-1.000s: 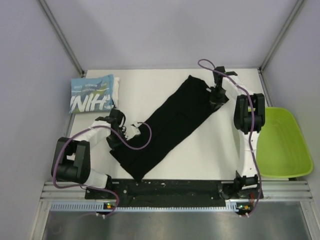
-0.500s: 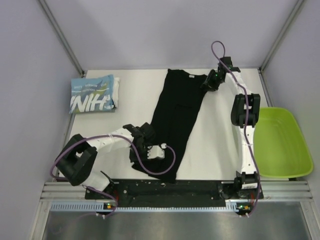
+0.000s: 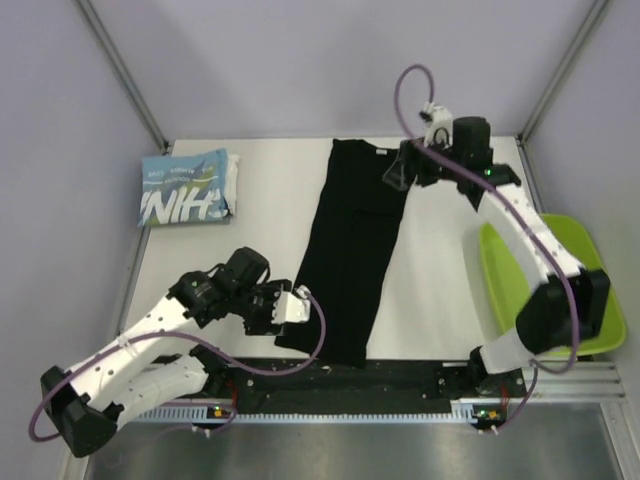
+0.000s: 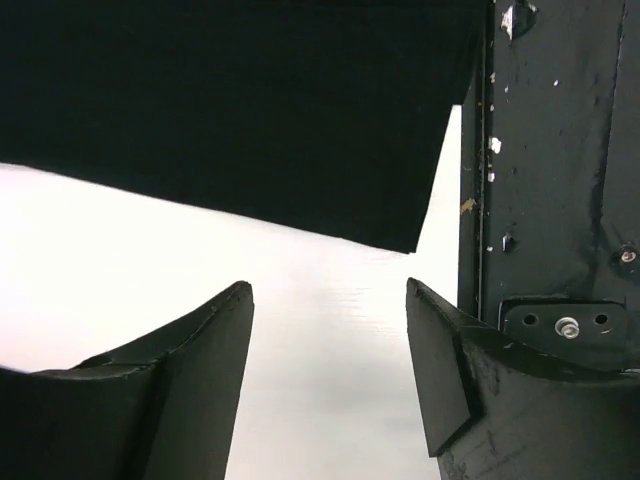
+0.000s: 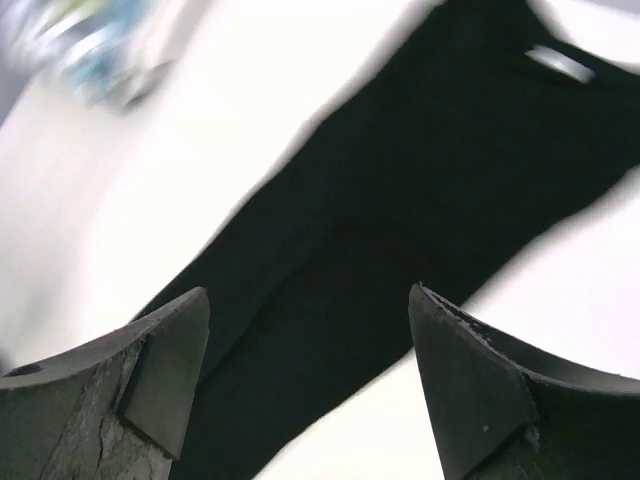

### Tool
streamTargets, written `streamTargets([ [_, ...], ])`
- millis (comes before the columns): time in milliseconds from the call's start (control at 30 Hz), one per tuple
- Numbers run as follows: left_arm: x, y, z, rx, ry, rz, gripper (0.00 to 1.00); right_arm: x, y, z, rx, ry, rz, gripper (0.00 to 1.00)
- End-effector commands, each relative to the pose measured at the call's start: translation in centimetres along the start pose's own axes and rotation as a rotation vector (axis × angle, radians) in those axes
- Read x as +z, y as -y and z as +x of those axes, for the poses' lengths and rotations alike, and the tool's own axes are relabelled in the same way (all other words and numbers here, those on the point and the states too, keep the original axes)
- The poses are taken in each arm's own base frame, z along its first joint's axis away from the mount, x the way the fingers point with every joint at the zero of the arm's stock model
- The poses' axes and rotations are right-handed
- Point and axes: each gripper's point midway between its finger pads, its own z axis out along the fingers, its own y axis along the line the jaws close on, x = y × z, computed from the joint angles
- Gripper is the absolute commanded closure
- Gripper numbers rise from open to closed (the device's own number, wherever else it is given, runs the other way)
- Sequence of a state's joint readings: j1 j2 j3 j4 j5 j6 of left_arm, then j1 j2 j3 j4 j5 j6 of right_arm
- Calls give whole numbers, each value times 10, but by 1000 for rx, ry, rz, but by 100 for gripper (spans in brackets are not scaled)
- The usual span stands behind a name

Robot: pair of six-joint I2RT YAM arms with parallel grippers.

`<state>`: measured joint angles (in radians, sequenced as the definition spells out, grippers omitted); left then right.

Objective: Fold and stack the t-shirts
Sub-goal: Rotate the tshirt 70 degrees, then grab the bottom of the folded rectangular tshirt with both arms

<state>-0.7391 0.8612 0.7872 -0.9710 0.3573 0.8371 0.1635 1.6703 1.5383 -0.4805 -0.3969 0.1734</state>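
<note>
Left end effector (image 4: 330,292) and right end effector (image 5: 310,295) gape near black t-shirt (image 3: 350,240)

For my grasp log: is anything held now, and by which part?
Nothing is held. The left gripper and the right gripper are both open and empty; the black shirt lies free.

The right wrist view is motion-blurred, the blue shirt (image 5: 95,50) a mere smear far left. The black shirt (image 4: 230,100) runs off the left wrist view's top edge.
</note>
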Motion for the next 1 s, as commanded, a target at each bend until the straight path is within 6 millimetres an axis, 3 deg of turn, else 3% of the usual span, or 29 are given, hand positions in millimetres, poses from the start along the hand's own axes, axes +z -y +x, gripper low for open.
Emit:
streamTargets([
  [0, 23, 3, 2, 107, 6, 105, 32, -50, -133, 81, -546, 69, -502, 20],
  [67, 28, 15, 1, 162, 40, 182, 31, -79, -165, 129, -698, 82, -667, 22],
  [200, 44, 19, 15, 231, 21, 219, 30, -103, -188, 232, -951, -25, -868, 23],
  [233, 49, 19, 20, 242, 9, 233, 30, -109, -186, 260, -1011, -91, -907, 24],
  [300, 57, 23, 29, 236, -14, 257, 28, -114, -182, 297, -1136, -157, -932, 25],
  [333, 60, 24, 32, 234, -21, 268, 18, -114, -177, 318, -1199, -189, -935, 25],
  [367, 63, 25, 35, 234, -24, 274, 15, -115, -174, 335, -1265, -219, -937, 25],
  [400, 66, 25, 36, 238, -24, 275, 4, -111, -169, 347, -1335, -244, -923, 25],
  [467, 70, 27, 38, 250, -21, 279, 4, -104, -161, 365, -1444, -278, -895, 26],
  [633, 81, 29, 46, 241, -32, 291, 10, -89, -172, 387, -1595, -257, -902, 28],
  [700, 84, 33, 53, 218, -58, 316, 17, -84, -176, 389, -1614, -255, -908, 32],
  [833, 90, 33, 61, 158, -113, 337, 43, -86, -181, 405, -1649, -259, -994, 45],
  [967, 95, 33, 73, 122, -178, 353, 49, -89, -173, 426, -1684, -342, -1049, 58],
])
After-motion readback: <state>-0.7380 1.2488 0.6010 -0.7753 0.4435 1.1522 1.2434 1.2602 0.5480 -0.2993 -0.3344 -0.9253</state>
